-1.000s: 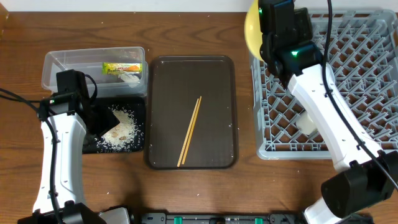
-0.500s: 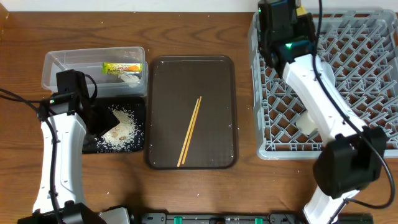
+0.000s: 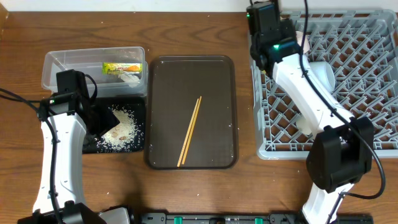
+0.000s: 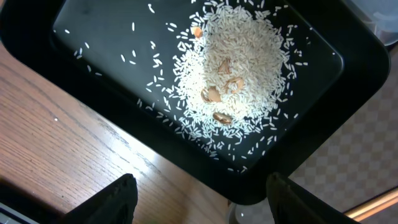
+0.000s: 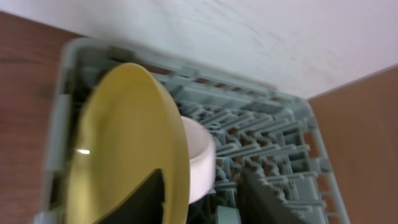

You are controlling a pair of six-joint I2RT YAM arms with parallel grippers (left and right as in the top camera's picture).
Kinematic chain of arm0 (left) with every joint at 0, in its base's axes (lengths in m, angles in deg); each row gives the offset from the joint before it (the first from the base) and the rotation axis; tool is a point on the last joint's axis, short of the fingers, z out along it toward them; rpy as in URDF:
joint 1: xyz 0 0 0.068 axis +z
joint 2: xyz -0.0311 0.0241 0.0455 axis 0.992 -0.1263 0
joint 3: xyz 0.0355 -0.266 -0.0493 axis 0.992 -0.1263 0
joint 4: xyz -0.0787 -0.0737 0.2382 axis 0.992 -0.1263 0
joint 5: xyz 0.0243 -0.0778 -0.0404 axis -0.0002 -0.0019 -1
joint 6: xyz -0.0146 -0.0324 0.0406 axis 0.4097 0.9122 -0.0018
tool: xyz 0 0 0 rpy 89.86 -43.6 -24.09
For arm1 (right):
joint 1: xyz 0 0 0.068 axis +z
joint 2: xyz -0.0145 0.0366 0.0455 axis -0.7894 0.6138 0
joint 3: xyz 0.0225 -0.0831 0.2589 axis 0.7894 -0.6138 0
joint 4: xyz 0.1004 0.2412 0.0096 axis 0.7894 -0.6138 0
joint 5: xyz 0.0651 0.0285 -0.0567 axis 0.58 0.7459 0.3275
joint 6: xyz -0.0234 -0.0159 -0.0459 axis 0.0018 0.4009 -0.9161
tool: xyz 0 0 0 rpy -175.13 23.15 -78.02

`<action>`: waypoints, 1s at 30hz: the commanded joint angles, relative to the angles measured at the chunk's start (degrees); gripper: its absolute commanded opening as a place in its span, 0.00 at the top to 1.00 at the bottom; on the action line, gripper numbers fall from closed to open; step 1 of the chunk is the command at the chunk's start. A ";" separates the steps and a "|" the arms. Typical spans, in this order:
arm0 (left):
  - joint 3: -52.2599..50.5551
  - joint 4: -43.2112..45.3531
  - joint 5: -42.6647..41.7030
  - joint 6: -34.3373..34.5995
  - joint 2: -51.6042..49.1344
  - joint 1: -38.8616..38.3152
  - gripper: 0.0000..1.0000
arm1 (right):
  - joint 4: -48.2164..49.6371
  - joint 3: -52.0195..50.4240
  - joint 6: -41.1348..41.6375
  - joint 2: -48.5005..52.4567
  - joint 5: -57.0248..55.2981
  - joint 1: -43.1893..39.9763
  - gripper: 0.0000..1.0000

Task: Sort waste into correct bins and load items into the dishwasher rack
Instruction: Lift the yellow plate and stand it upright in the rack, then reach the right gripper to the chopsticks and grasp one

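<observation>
The round yellow plate (image 5: 124,143) stands on edge in the far left corner of the grey dishwasher rack (image 3: 354,87), against a white bowl (image 5: 200,158). My right gripper (image 5: 205,202) is open, its jaws apart round the plate's rim; the arm hides the plate in the overhead view. My left gripper (image 4: 202,205) is open and empty over the near edge of the glossy black tray (image 3: 140,106), which holds loose rice (image 3: 121,127). The clear tub (image 3: 62,62) holds the printed wrapper (image 3: 121,67) and a white scrap (image 3: 130,78). The chopsticks (image 3: 189,130) lie on the brown serving tray (image 3: 217,81).
A pale cup (image 3: 305,121) sits at the rack's near left, and a pale bowl (image 3: 320,73) sits further back in the rack. The rice pile (image 4: 239,74) has a few tan bits in it. The wall runs along the table's far edge.
My right arm has come down and slightly left over the rack's far left corner with the yellow plate, which no longer shows in the overhead view. The left arm has not moved.
</observation>
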 commanded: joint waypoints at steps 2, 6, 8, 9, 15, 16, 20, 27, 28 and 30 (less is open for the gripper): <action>0.50 -0.15 0.26 0.52 0.20 0.24 0.31 | -1.70 0.15 3.39 -1.07 1.77 1.29 0.55; 0.50 -0.17 0.26 0.52 0.20 0.24 0.31 | -4.85 0.15 6.64 -4.52 7.96 1.42 0.44; 0.50 -0.17 0.26 0.52 0.20 0.24 0.31 | -6.60 0.15 6.64 -6.84 14.80 1.42 0.41; 0.50 -0.17 0.26 0.55 0.20 0.24 0.31 | -7.80 0.15 6.64 -8.22 19.67 1.49 0.41; 0.50 -0.15 0.26 0.52 0.20 0.24 0.31 | -15.74 0.15 15.19 -11.13 48.02 3.23 0.43; 0.50 -0.15 0.26 0.52 0.20 0.24 0.31 | -17.70 0.13 17.20 -10.75 51.17 3.96 0.43; 0.50 -0.15 0.26 0.52 0.20 0.24 0.30 | -25.59 0.04 21.20 -8.39 54.45 8.22 0.41; 0.50 -0.15 0.26 0.52 0.20 0.24 0.31 | -31.26 0.04 28.22 -1.60 54.42 17.49 0.41; 0.50 -0.15 0.26 0.52 0.20 0.24 0.30 | -31.23 0.04 29.35 -0.55 54.40 18.71 0.41; 0.50 -0.17 0.26 0.52 0.20 0.24 0.31 | -31.21 0.04 31.78 1.51 53.99 20.65 0.44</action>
